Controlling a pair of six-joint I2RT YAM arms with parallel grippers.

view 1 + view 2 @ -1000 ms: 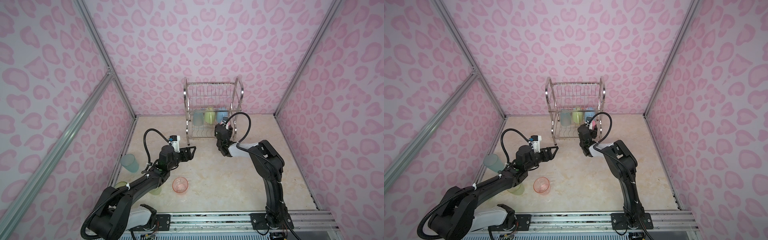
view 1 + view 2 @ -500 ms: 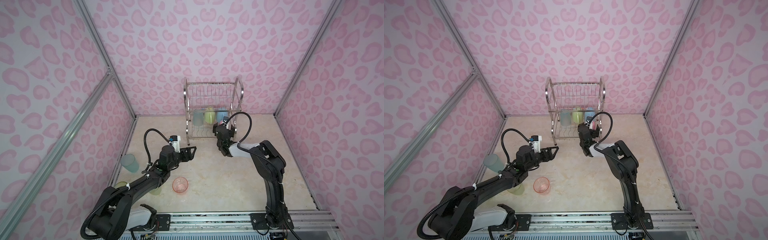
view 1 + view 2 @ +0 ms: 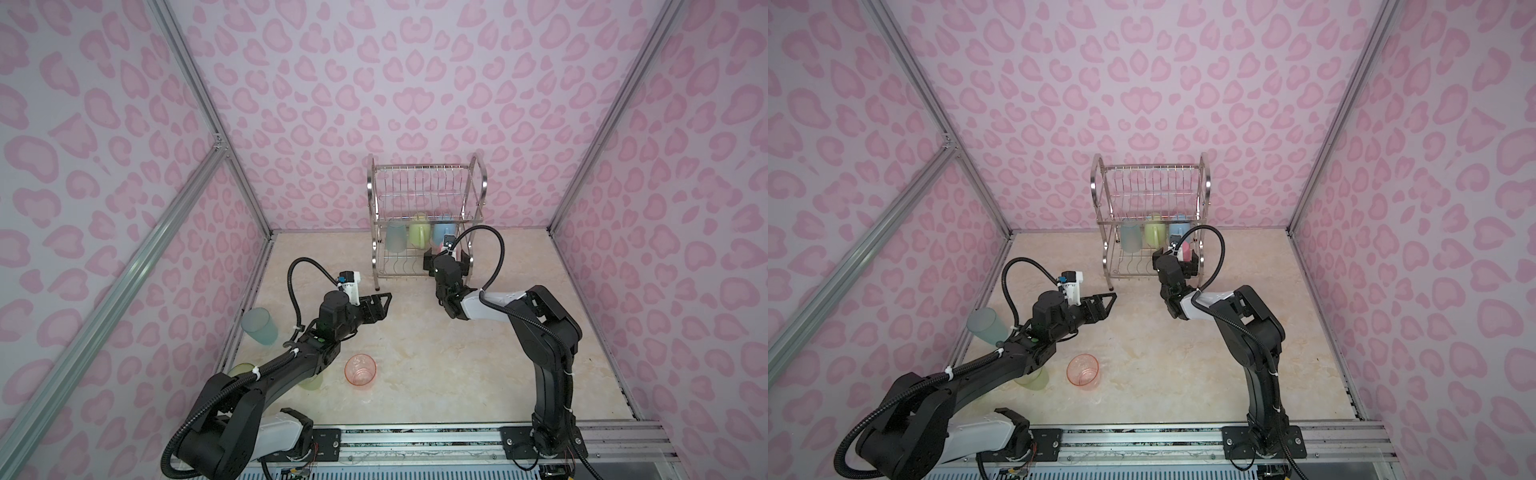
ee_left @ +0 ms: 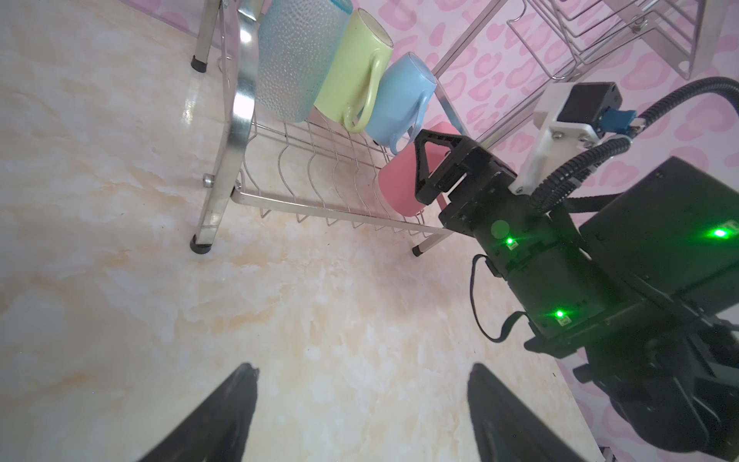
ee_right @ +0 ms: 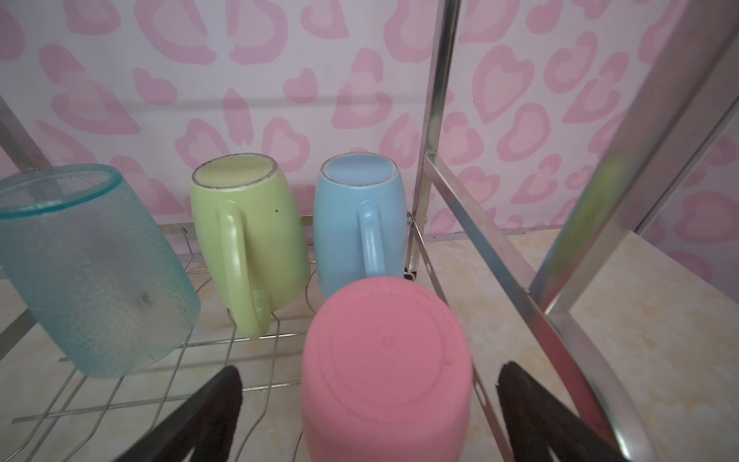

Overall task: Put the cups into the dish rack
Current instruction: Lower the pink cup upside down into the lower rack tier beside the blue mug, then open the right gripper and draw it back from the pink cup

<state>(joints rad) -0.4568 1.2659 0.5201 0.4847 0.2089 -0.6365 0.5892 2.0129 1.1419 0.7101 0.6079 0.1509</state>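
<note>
The dish rack [image 3: 483, 179] [image 3: 1204, 178] stands at the back. Its lower tier holds a pale blue tumbler [image 5: 88, 272], a green mug [image 5: 248, 232], a blue mug [image 5: 356, 224] and a pink tumbler [image 5: 384, 368], all but the pale blue tumbler bottoms up. My right gripper [image 5: 370, 374] [image 3: 448, 262] is open astride the pink tumbler, with a gap at each finger. My left gripper [image 4: 362, 370] [image 3: 384, 301] hovers open and empty over the floor, left of the rack. Loose cups lie near the left arm: an orange-pink tumbler [image 3: 360, 370], a yellow-green tumbler [image 3: 309, 380] half hidden under the arm, and a pale blue tumbler [image 3: 259, 326].
Another yellow-green cup rim [image 3: 241, 370] shows by the left wall. Pink patterned walls close in three sides, with an aluminium post [image 3: 232, 174] at the left. A metal rail [image 3: 415, 436] runs along the front edge. The rack's upper tier [image 3: 1154, 195] holds nothing.
My right gripper's jaws have spread wider, off the pink tumbler, which stays in the rack. The left arm has not moved.
</note>
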